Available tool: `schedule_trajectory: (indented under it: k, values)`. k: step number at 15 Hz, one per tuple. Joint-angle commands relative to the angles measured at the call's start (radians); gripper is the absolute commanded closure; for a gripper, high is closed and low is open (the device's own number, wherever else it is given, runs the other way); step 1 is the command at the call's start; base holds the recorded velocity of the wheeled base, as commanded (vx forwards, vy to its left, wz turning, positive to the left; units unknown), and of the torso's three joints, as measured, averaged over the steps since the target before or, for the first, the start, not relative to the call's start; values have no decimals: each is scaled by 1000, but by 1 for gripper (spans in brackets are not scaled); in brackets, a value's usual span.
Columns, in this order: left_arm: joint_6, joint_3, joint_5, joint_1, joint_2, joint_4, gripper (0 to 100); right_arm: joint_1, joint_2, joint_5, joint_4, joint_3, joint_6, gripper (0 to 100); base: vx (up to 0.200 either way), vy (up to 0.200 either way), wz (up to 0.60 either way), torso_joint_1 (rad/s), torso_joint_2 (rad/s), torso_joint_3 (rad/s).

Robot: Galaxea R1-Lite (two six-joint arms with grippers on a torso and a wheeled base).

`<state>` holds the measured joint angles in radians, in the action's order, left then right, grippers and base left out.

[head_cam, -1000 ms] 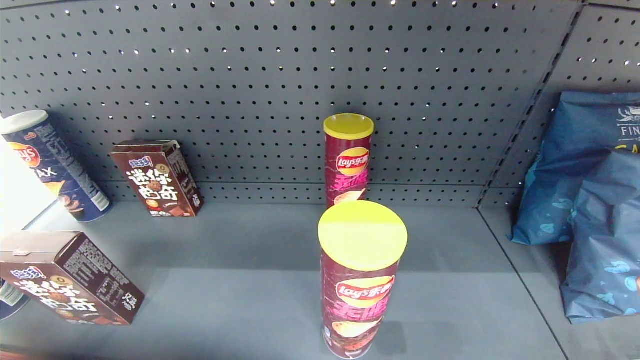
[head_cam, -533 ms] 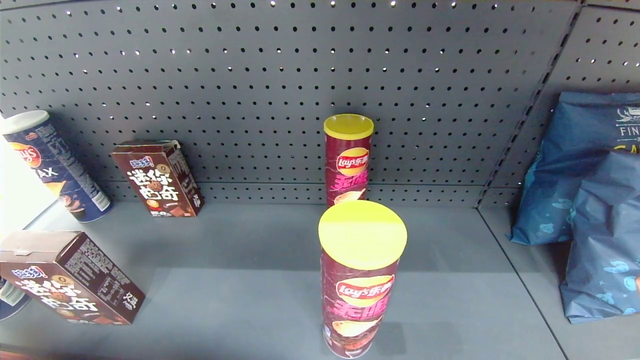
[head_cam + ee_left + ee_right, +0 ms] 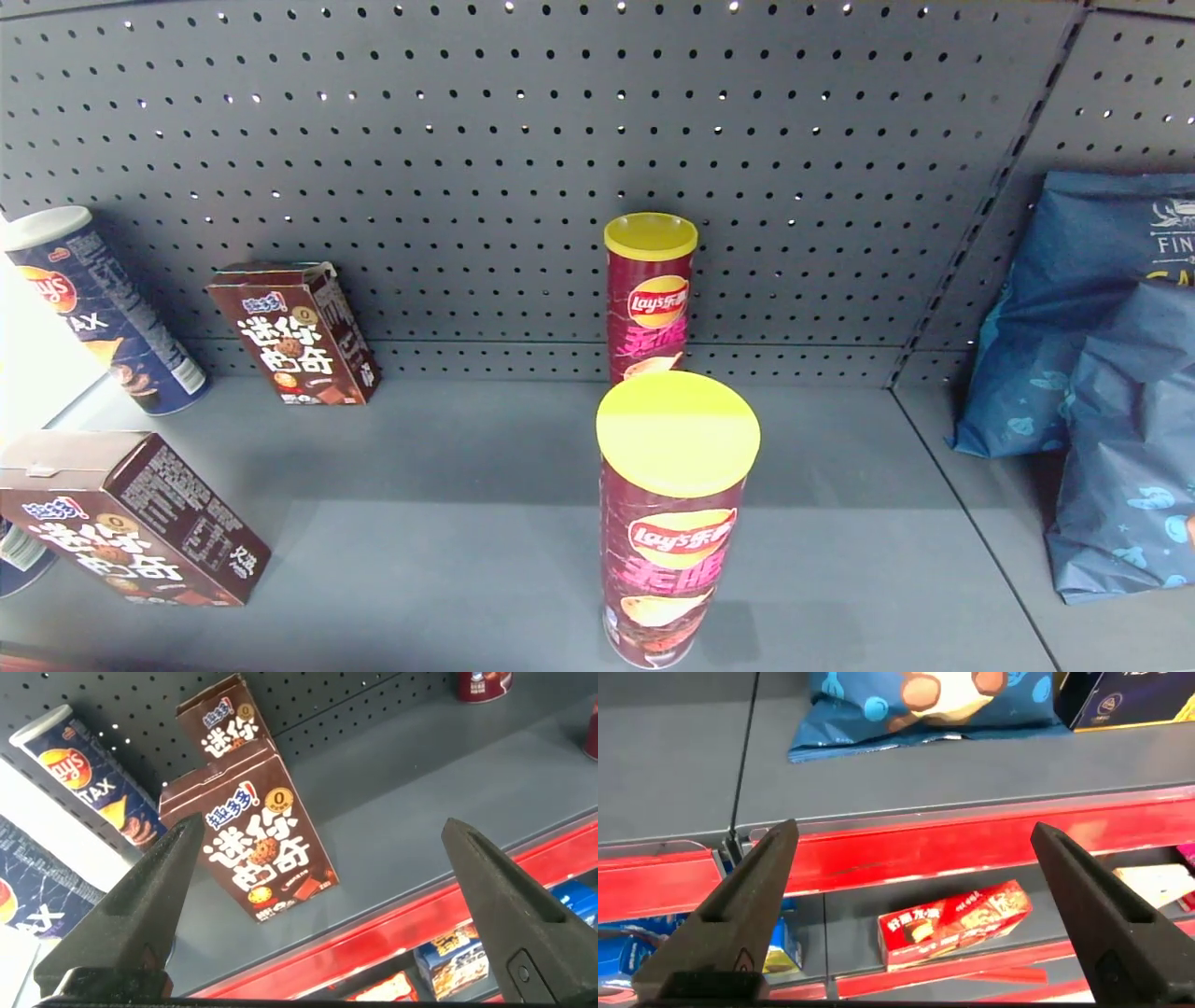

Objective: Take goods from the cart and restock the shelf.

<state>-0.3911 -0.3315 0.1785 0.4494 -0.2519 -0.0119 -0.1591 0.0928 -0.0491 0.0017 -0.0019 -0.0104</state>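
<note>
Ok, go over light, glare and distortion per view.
Head view: blown-out white patch beside the blue can; front red can throws a soft shadow to its right; the rear brown box leans outward, likely lens distortion. Left wrist view: white glare beside that can. Right wrist view: glare on the red shelf edge.

grey shelf (image 3: 448, 485) with a pegboard back (image 3: 467, 140). on it stand the front maroon can (image 3: 674, 541) and the rear maroon can (image 3: 650, 299), both upright. rear brown box (image 3: 297, 334), front brown box (image 3: 131, 518) and navy can (image 3: 98, 308) are at the left, blue bags (image 3: 1092, 327) at the right.
</note>
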Motion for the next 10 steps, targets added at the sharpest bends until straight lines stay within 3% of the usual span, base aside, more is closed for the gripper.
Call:
schedule_trajectory:
  k: [1, 2, 4, 6, 10]
  values:
    - [1, -1, 1, -3, 10, 0, 0, 1, 5, -1, 1, 0, 0, 0, 0, 0, 0, 0, 0, 0]
    - [1, 0, 1, -1, 10, 0, 0, 38, 16, -1, 8, -3, 0, 0, 0, 0, 0, 0, 0, 0]
    - [0, -1, 1, 0, 10, 0, 0, 205, 76, 0, 3, 0, 0, 0, 0, 0, 0, 0, 0, 0]
    - [0, 17, 1, -3, 10, 0, 0, 147, -93, -3, 1, 0, 10, 0, 0, 0, 0, 0, 0, 0]
    - [0, 23, 1, -3, 16, 0, 0, 161, -91, -1, 0, 0, 9, 0, 0, 0, 0, 0, 0, 0]
